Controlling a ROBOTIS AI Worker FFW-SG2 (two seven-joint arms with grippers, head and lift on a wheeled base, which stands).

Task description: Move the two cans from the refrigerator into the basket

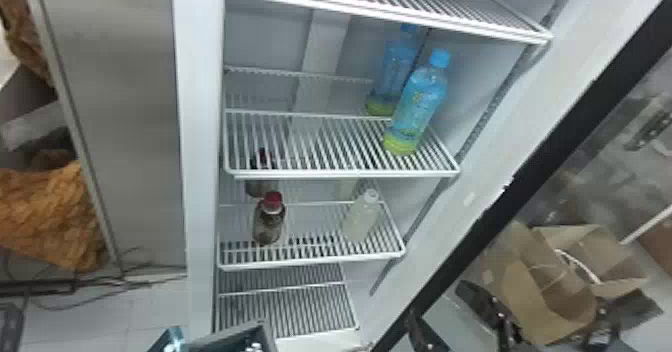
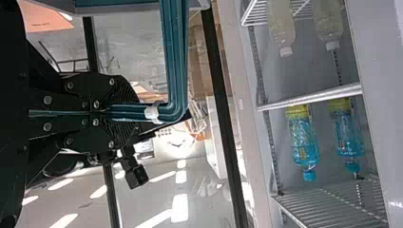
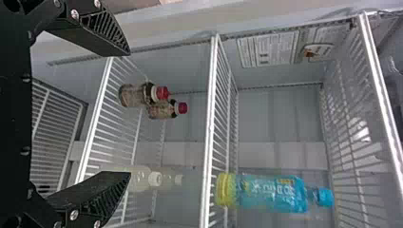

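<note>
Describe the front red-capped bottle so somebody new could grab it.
In the open refrigerator, find the wire shelf directly below the one holding the blue bottles. On it, toward the left and near the front edge, stands a short, brownish bottle. Unlike the pale bottle to its right, it has a red cap, and it stands nearer the front than its red-capped lookalike.

Middle wire shelf, centre of the head view: two blue bottles upright toward the right, one behind the other; lower wire shelf, lower centre: two red-capped bottles standing at left; pale bottles standing at right.
</note>
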